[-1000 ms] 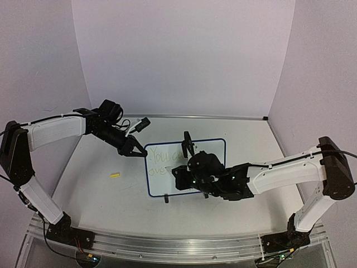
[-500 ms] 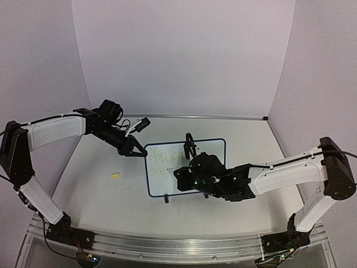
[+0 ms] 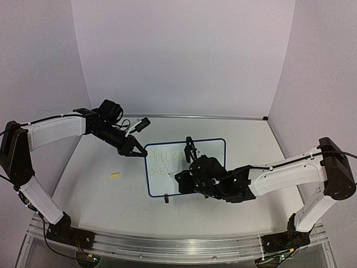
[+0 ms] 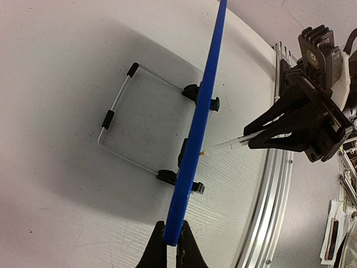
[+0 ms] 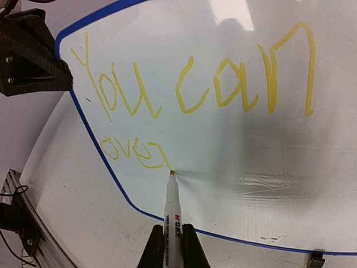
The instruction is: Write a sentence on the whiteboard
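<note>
The whiteboard [image 3: 215, 151] stands tilted on the table, its blue frame [image 4: 203, 111] seen edge-on in the left wrist view. My left gripper [image 3: 134, 152] [image 4: 169, 237] is shut on the frame's upper left corner. The sentence [image 5: 271, 78] is in yellow-green: "You can" on top, and "over" [image 5: 134, 156] below it. My right gripper [image 3: 181, 178] [image 5: 170, 237] is shut on a white marker [image 5: 172, 204]. The marker's tip touches the whiteboard [image 5: 251, 162] at the end of the "r" stroke.
A small yellow cap [image 3: 115, 175] lies on the table left of the board. Behind the board, a wire stand [image 4: 120, 106] with black feet props it. An aluminium rail [image 3: 167, 245] runs along the near edge. Walls close in on three sides.
My right gripper has slid a little toward the near edge with the marker on the board, lengthening the second line. The left gripper and the board have stayed still.
</note>
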Motion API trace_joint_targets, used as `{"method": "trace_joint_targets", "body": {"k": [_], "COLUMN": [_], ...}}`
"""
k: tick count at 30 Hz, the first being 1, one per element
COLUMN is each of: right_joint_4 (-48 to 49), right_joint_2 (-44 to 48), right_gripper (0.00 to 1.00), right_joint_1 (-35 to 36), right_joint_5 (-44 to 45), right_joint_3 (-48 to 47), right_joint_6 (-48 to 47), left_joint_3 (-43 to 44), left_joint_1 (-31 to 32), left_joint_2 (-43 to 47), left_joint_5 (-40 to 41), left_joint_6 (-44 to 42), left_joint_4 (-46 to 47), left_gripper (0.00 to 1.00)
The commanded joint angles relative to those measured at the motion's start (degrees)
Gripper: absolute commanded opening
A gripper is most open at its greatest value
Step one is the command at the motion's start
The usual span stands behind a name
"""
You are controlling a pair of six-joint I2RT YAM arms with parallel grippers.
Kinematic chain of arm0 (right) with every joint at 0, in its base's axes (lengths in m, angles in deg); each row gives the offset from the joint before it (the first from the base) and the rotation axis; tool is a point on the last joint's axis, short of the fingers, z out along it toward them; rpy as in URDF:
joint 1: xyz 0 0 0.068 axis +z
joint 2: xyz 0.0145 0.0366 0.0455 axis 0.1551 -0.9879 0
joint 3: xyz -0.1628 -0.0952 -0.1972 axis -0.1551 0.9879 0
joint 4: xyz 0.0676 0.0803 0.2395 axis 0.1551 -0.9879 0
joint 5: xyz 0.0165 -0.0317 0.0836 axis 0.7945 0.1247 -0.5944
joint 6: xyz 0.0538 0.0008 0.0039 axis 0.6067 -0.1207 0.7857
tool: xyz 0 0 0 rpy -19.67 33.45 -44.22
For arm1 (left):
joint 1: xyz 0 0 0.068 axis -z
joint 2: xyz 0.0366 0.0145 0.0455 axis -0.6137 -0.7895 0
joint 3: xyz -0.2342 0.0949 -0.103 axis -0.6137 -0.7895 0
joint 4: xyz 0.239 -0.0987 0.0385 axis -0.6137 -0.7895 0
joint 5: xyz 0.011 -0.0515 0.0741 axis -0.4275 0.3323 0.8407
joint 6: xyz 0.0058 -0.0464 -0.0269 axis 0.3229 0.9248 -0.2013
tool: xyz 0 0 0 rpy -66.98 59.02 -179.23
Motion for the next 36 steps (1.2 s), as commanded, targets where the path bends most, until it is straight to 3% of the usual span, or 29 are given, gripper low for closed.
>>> {"method": "trace_joint_targets", "body": {"k": [1, 36], "right_joint_4": [0.69, 0.05], "right_joint_2": [0.60, 2.61], "right_gripper": [0.00, 0.00], "right_joint_1": [-0.40, -0.48], "right_joint_5": [2.62, 7.76], "right_joint_3": [-1.09, -0.55], "right_joint_6": [-0.24, -0.11], "left_joint_3": [0.68, 0.67], "left_joint_1": [0.14, 0.15], "left_joint_2": [-0.51, -0.49], "left_joint_5": [4.99, 4.99], "left_joint_6": [-1.47, -1.44], "left_joint_4": [-1.83, -1.95], "left_gripper": [0.00, 0.00]}}
